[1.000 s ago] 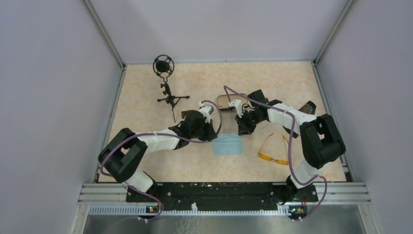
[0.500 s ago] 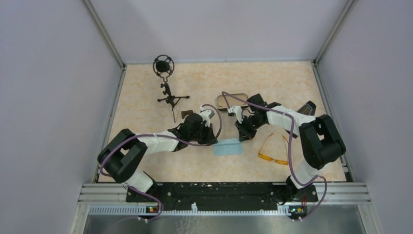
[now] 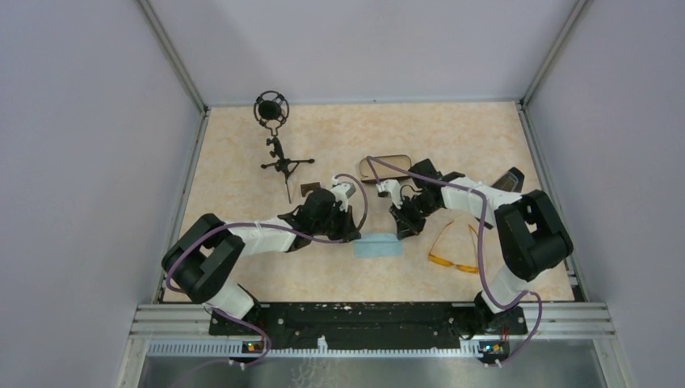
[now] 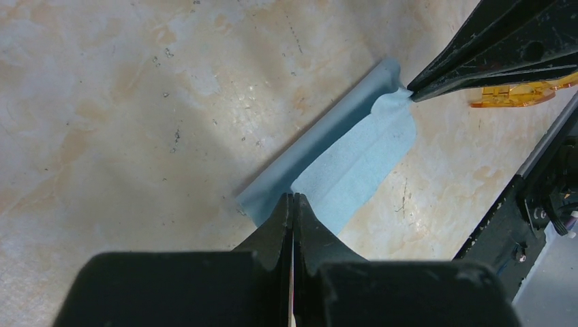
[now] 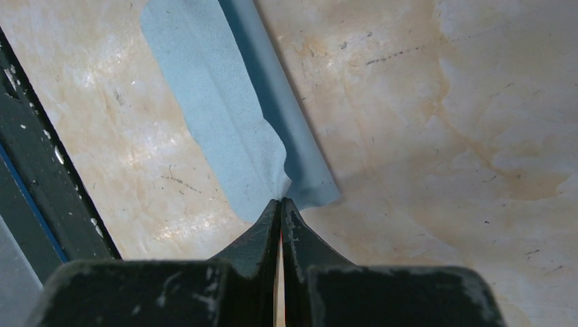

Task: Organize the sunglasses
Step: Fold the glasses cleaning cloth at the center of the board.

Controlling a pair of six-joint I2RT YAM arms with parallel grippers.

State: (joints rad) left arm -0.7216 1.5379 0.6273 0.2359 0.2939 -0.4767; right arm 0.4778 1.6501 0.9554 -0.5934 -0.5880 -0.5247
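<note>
Orange sunglasses (image 3: 454, 249) lie open on the table (image 3: 242, 162) just right of the blue cloth (image 3: 378, 246), lens front toward the near edge, nearest the right arm, with left jaws and right jaws both pinched on opposite cloth ends.

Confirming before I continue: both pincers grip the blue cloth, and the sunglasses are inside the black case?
No. The left pincer and right pincer do grip the cloth, but the sunglasses lie on the table beside it, outside the case, per the top external view.
</note>
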